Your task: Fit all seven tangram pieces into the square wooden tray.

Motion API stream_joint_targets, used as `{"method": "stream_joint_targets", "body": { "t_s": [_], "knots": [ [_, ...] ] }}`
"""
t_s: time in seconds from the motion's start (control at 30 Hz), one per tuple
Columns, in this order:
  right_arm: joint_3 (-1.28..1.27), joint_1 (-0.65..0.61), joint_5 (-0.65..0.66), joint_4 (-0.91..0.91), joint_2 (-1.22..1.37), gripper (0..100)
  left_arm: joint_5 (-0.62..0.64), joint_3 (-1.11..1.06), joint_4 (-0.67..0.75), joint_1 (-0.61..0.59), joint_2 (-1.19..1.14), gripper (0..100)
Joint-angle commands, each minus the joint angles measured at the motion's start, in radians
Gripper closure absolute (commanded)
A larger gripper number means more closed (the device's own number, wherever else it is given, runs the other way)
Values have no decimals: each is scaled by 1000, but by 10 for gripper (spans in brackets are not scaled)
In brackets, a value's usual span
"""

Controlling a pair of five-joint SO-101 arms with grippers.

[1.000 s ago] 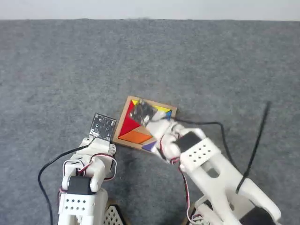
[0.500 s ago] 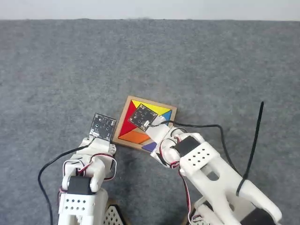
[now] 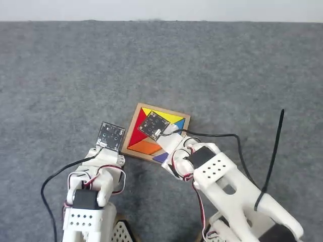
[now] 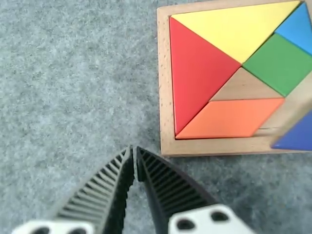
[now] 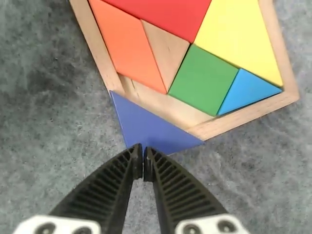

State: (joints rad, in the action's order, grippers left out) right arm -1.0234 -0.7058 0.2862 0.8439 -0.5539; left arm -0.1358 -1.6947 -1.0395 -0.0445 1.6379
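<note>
- Right arm's wrist camera [image 3: 154, 125] slid back a touch toward the desk's [image 3: 227, 65] near edge over the last second, then settled. The left arm and the tray haven't shifted.
- Tray [image 4: 164, 87] sits around mid-desk, a bit toward the near edge, turned so one corner points at the arms.
- Seated in it: red triangle [image 4: 200, 83], yellow triangle [image 4: 234, 29], green square [image 4: 275, 61], light blue triangle [image 4: 298, 27], orange parallelogram [image 4: 234, 119].
- Wood-coloured triangle [image 4: 243, 87] lies between them. I can't tell if it's a piece or bare tray floor.
- Dark blue triangle [image 5: 146, 124] is not in. It rides over the rim at the tray's near corner, partly out over the desk, with a bare slot [image 5: 161, 105] just inside.
- Right pincer [image 5: 143, 150] is pressed together, holding nothing, with its tips right at the triangle's outer edge. I read the closed tips as a blunt pusher for nudging, not gripping.
- Left pincer [image 4: 134, 150] is also pressed together and empty, over the desk just beside the tray corner toward the left edge. I'd guess it's parked there to stay out of the way or to block the tray from sliding.
- My call: nearly done, with the last visible job being to shove the dark blue triangle off the rim into the slot.
- Risk: the push drags the whole tray, or the triangle hangs up on the rim.
</note>
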Motion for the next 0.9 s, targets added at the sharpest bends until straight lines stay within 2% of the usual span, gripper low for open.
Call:
{"method": "stream_joint_targets", "body": {
  "t_s": [0.0, 0.3, 0.87],
  "knots": [
    [9, -7, -11, -41, 21, 991, 8, 5, -5, -2, 12, 987],
    [46, 67, -3, -77, 117, 991, 8, 5, -5, -2, 12, 987],
    [109, 87, -2, -119, 254, 991, 8, 5, -5, -2, 12, 987]
  ]
}}
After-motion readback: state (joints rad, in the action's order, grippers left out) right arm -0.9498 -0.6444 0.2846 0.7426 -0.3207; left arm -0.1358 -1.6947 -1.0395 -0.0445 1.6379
